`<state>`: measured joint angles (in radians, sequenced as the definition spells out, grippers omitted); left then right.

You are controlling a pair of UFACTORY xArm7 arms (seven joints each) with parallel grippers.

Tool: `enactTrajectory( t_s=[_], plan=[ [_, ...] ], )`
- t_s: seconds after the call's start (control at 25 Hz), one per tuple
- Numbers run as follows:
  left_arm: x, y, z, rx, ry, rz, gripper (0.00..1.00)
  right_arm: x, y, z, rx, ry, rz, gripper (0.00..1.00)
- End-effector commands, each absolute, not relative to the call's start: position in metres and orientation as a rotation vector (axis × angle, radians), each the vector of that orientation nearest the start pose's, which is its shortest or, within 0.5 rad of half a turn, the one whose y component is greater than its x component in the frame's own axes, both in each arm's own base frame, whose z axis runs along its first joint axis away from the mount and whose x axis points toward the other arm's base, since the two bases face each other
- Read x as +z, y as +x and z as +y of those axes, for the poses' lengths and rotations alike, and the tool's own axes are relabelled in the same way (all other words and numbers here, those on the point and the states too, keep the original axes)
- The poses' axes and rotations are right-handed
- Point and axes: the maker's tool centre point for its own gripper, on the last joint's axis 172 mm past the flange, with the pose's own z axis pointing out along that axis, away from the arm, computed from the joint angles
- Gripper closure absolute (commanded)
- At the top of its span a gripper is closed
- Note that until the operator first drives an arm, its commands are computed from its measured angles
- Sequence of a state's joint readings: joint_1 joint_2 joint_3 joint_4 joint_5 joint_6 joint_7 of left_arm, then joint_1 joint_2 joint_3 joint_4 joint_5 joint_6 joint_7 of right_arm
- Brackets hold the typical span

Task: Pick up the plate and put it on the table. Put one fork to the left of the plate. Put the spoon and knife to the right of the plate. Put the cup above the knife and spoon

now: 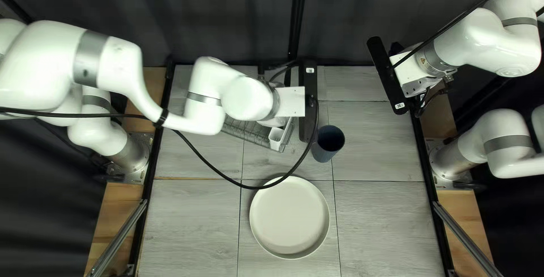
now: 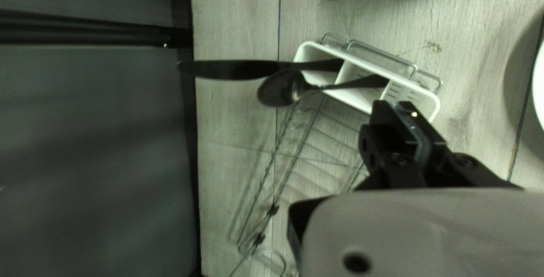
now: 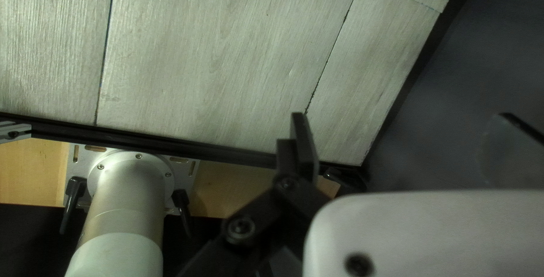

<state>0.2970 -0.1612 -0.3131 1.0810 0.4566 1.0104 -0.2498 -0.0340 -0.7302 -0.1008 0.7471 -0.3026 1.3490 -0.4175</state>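
My left gripper (image 1: 292, 102) hangs over the rack, its fingers hidden there. In the left wrist view the left gripper (image 2: 403, 119) is shut on a thin, curved, glinting strip, seemingly the fork (image 2: 420, 141), above one end of the white cutlery holder (image 2: 362, 100). Knife (image 2: 238, 69) and spoon (image 2: 281, 88) stick out of the holder's other compartments. The pale plate (image 1: 289, 217) lies on the table, the dark blue cup (image 1: 327, 145) beyond it to the right. My right gripper (image 1: 426, 98) is raised at the far right; the right gripper (image 3: 405, 132) stands open and empty.
A wire rack (image 1: 249, 131) stands under my left arm, with the white holder at its right end. The left arm's black cable (image 1: 209, 166) loops over the table and across the plate's far rim. Black rails (image 1: 422, 155) edge the table.
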Motion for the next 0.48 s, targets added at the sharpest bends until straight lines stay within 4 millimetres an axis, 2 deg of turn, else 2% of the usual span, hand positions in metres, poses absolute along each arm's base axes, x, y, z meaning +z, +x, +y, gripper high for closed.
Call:
enactTrajectory(
  t_s=[0.04, 0.16, 0.36, 0.4, 0.48],
  plan=[
    [0.339, 0.479, 0.057, -0.397, -2.734, -0.052, 1.0, 0.314, 0.293, -0.109, -0.105, -3.344, -0.595, 0.0],
    [0.345, 0.467, 0.037, -0.437, -2.8, -0.055, 1.0, 0.314, 0.293, -0.109, -0.105, -3.344, -0.595, 0.0],
    [0.326, 0.442, -0.001, -0.506, -2.982, -0.035, 1.0, 0.314, 0.293, -0.109, -0.105, -3.344, -0.595, 0.0],
    [0.318, 0.433, -0.019, -0.546, -3.043, 0.009, 1.0, 0.314, 0.293, -0.109, -0.105, -3.344, -0.595, 0.0],
    [0.318, 0.432, -0.022, -0.554, -3.054, 0.021, 1.0, 0.314, 0.293, -0.109, -0.105, -3.344, -0.595, 0.0]
  ],
)
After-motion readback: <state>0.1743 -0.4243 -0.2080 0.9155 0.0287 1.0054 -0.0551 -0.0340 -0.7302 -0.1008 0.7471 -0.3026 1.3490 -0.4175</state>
